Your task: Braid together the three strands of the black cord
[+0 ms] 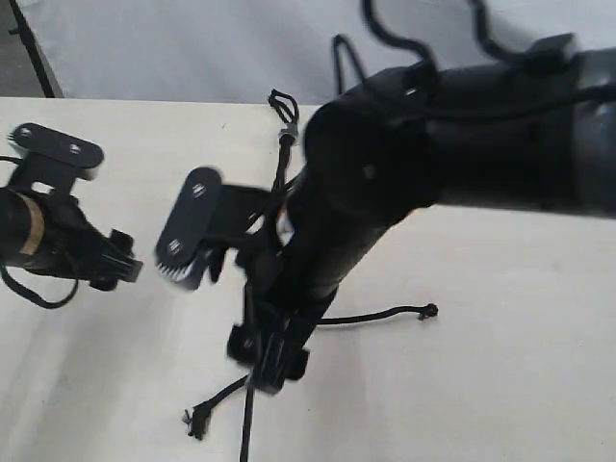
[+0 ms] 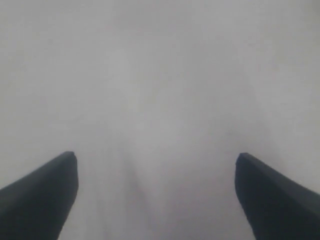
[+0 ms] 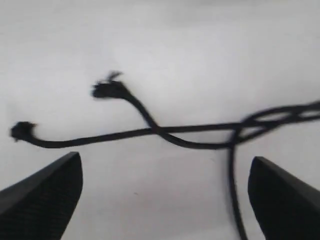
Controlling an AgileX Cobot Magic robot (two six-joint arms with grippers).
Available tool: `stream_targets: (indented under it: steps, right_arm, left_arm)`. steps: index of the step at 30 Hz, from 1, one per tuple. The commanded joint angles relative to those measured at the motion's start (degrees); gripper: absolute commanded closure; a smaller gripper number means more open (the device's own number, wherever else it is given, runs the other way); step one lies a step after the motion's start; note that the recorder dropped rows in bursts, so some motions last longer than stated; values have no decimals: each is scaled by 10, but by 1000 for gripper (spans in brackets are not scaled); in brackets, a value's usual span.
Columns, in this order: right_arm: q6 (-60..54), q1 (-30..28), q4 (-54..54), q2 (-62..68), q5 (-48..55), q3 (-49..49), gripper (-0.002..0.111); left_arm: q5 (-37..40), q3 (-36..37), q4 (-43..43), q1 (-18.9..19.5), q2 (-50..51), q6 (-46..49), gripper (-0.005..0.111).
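The right gripper (image 3: 165, 158) is hanging with its fingers spread wide and gripping nothing, the three strands (image 3: 156, 131) lying crossed on the table (image 1: 500, 375) beneath it (two frayed knots are showing); the left gripper (image 2: 156, 155) is likewise gaping empty off to the side, and the black cord (image 1: 284, 159) is lying stretched towards the table's far edge

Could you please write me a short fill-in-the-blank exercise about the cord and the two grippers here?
1. The left gripper has ___ between its jaws.
2. The right gripper is ___ over the strands, gripping none.
3. The right wrist view shows ___ knotted strand ends.
4. Next to the cord's loop sits a ___ band.

Missing words: nothing; open; two; grey.
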Motion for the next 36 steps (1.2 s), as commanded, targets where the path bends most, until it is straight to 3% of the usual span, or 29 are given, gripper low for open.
stream_targets:
  steps: [1,5,8,10,14,15,17,22,26,29,36]
  right_arm:
    - [7,-99,36,-24,-61,63,25]
    - [7,-132,34,-22,-116,115,25]
    - [7,-133,33,-24,-119,114,25]
    - [7,-133,33,-24,-119,114,25]
    - [7,-133,33,-24,-119,114,25]
    - [7,-133,33,-24,-119,114,25]
    - [7,-133,33,-24,-119,114,25]
    - [7,-133,30,-24,-119,114,25]
    - [7,-133,27,-24,-119,114,25]
    - [7,-133,27,-24,-119,114,25]
    - [7,-133,27,-24,-119,114,25]
  left_arm:
    - [21,5,-19,-117,2,18,27]
    - [45,5,-113,-220,8,125,27]
    - [51,8,-158,-246,8,169,27]
    - [-20,40,-170,-250,8,175,40]
    - [-38,57,-187,-250,8,175,74]
    - [-44,57,-187,-250,7,174,77]
    - [-55,57,-187,-250,1,159,76]
    - [-61,58,-187,-251,-2,119,59]
    - [-76,58,-187,-280,14,114,48]
    - [-85,58,-187,-301,26,114,47]
    - [-74,58,-181,-302,53,127,47]
